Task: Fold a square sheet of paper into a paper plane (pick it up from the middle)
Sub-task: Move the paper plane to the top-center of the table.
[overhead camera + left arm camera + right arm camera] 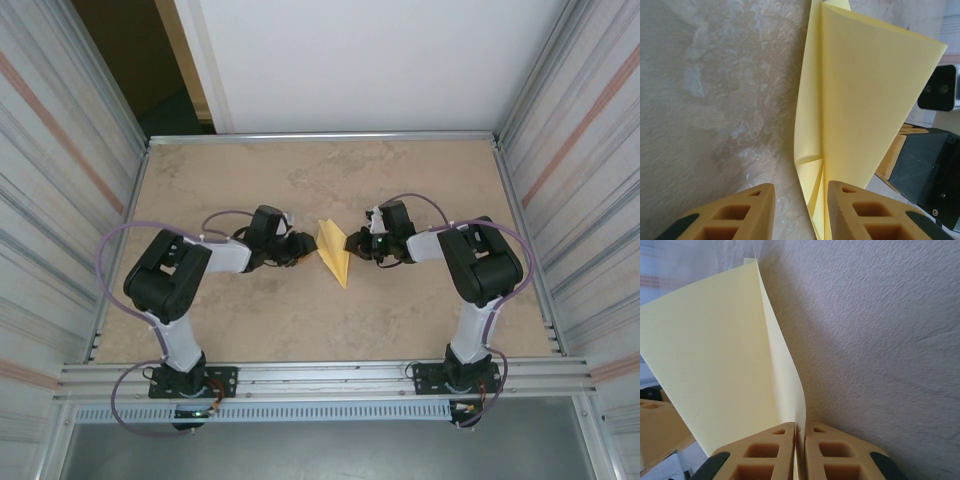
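Creasing, by the look of it. Found the paper plane (333,252) at the middle of the table (400,330), already folded to a narrow dart, sharp tip toward the table's near edge. Saw the right gripper (800,429) just right of table centre, jaws pressed together on one raised yellow layer, with only a small gap left between the pads. Saw the left gripper (800,192) just left of table centre, jaws apart, with bare table surface between them and the folded edge against the inner face of one finger. Could not confirm any pressure on the paper there.

Judged the dart nearly finished, with a wing being stood up or flattened. Called for a firm pinch close to the centre crease, to avoid tearing or curling such thin paper. Called also for bringing the open jaws squarely over the fold before closing, rather than nudging the body sideways across the table. Better to draw the layer along its existing crease, never against it. Noted a visible bow in the held layer above the table, and so a real risk of a warped wing.
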Controlling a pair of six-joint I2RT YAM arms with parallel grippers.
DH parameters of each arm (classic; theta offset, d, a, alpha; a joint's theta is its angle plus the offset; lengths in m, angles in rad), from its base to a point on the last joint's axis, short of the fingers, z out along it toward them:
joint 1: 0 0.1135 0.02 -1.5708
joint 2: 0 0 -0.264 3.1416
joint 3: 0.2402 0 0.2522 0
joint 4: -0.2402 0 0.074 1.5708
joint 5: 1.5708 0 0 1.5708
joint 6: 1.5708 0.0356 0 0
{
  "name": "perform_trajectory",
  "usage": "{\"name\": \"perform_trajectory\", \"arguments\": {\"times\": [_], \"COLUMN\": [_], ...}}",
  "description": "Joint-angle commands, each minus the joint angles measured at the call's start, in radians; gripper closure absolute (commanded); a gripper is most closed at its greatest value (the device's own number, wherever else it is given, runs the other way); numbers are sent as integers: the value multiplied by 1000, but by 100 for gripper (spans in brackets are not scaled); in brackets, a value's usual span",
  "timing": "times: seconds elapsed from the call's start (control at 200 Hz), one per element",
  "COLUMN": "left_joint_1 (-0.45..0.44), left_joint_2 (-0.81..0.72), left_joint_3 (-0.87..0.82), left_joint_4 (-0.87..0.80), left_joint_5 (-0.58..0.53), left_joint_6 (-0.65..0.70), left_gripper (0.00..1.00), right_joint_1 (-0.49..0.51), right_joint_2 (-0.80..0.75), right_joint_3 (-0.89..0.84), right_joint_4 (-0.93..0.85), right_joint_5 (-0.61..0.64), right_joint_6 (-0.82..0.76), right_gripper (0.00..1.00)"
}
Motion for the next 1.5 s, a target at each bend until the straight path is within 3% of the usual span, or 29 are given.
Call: {"name": "perform_trajectory", "arguments": {"times": [0.0, 0.516, 0.702, 0.887, 1.238, 1.493], "left_joint_1": [-7, -9, -4, 14, 16, -2], "left_joint_2": [21, 136, 140, 48, -90, -84], "left_joint_3": [25, 126, 130, 54, -71, -92], "left_joint_4": [54, 19, 48, 69, 75, 82], "left_joint_5": [52, 96, 101, 44, -73, -106], "left_joint_6": [-6, 35, 26, 23, -2, -8], "left_gripper": [63, 74, 88, 100, 100, 100], "right_joint_1": [-6, -11, -14, -13, 4, 53], "right_joint_2": [1, 0, -24, -115, -198, -175], "right_joint_3": [-4, -7, -5, -10, -41, -45], "right_joint_4": [-17, -12, -11, -35, -57, -87], "right_joint_5": [7, 4, 0, 28, 106, 198], "right_joint_6": [6, 8, 10, 6, 10, -10], "right_gripper": [87, 89, 90, 92, 93, 90]}}
